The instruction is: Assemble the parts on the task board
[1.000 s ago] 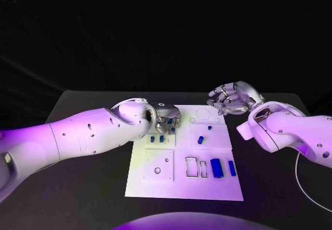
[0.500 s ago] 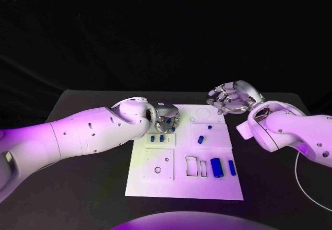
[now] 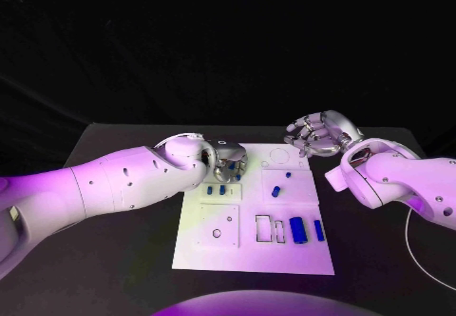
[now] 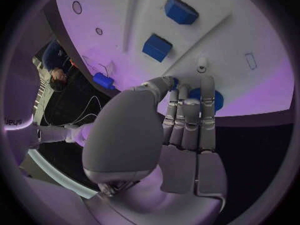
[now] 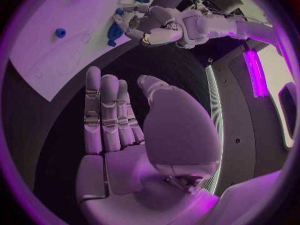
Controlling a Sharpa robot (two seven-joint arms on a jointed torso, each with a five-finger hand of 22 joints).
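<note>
No writing can be read on the task board (image 3: 252,253), which lies mid-surface. The head view shows about six blue parts on it; one (image 4: 204,98) sits under the left hand (image 3: 228,162) at the fingers (image 4: 190,116), which lie pressed together, the grip unclear. Right hand (image 3: 318,135) hovers past the board's far corner, fingers loosely apart, empty

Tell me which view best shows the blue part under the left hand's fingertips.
Left wrist view: the blue part sits right at the left hand's fingertips. Head view hides it mostly behind that hand; right wrist view shows it small and far.
</note>
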